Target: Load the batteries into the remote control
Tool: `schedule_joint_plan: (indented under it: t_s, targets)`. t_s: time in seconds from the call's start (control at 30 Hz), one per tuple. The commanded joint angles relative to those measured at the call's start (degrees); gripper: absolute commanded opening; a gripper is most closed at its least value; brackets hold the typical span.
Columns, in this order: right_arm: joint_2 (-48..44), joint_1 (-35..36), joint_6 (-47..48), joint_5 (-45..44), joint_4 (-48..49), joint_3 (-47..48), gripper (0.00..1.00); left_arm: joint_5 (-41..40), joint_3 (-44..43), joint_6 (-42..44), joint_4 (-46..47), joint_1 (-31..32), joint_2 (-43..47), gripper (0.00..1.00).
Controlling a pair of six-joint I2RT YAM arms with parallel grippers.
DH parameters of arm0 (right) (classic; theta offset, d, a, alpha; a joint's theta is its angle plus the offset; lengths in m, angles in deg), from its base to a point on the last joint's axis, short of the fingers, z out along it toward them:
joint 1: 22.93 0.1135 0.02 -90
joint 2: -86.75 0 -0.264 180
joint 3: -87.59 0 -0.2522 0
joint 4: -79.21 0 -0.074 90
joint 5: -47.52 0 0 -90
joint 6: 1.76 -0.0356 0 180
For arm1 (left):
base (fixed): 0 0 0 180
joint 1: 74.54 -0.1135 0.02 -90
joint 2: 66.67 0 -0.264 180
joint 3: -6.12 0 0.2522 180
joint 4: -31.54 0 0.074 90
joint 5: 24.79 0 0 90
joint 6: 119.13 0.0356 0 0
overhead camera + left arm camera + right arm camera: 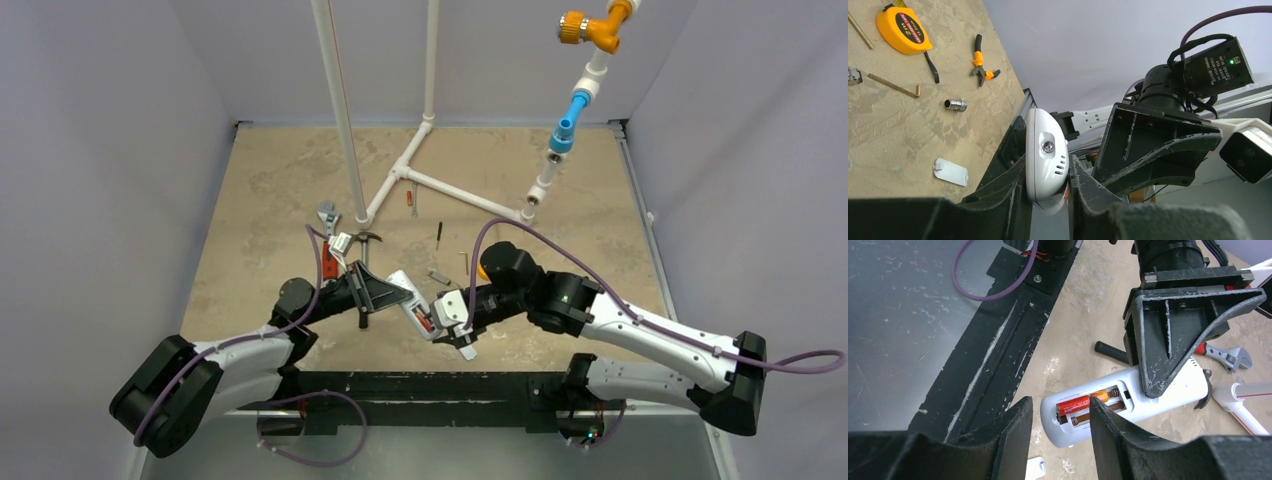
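One orange-red battery [1080, 404] lies in the open recess on the back of the remote control [1148, 397], in one of the two slots that lie side by side. The slot beside it holds something dark and brownish; I cannot tell if this is a second battery.

The remote control is white, and it is carried with the recess side up over the near part of the desk [260, 200]. The left gripper [1048, 175] is closed tight on it: its two black fingers [1010, 192] press the back and front of the remote control at the end away from the recess. The right gripper [1060, 412] hangs directly above the recess end. Its jaws stand some way apart with nothing between them, and the battery shows through the gap.

Just beside the rounded end of the remote control, down on the desk, lies a small white cover [950, 171]. Farther from the remote control are a metal socket [955, 104], a hex key [895, 86], orange-handled pliers [980, 62] and a round orange tape measure [900, 30]. Beyond the gripped end of the remote control lie a red-handled wrench [1228, 356] and a white pipe [1243, 400].
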Motion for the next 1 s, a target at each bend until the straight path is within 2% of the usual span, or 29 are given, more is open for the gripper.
schedule_joint_plan:
  t_s: [0.0, 0.17, 0.53, 0.7, 0.97]
  targets:
    - [0.7, -0.2, 3.6, 1.6, 0.1, 0.1, 0.42, -0.8, 0.4, 2.0, -1.1, 0.3, 2.1, 0.0]
    - [0.9, -0.2, 3.8, 1.3, 0.8, -0.8, 0.36, -1.2, 0.7, 2.2, -1.0, 0.3, 2.4, 0.0]
    - [3.4, -0.2, 4.1, 0.2, 0.8, -1.0, 0.34, -1.4, 0.9, 2.2, -0.5, 0.3, 2.2, 0.0]
    - [4.4, -0.2, 4.0, -0.4, 1.1, -0.9, 0.26, -1.6, 1.0, 2.2, -0.4, 0.4, 2.3, 0.0]
    - [4.8, -0.2, 4.1, -1.7, 1.9, -1.4, 0.24, -1.6, 1.0, 2.0, 0.4, 0.4, 1.7, 0.0]
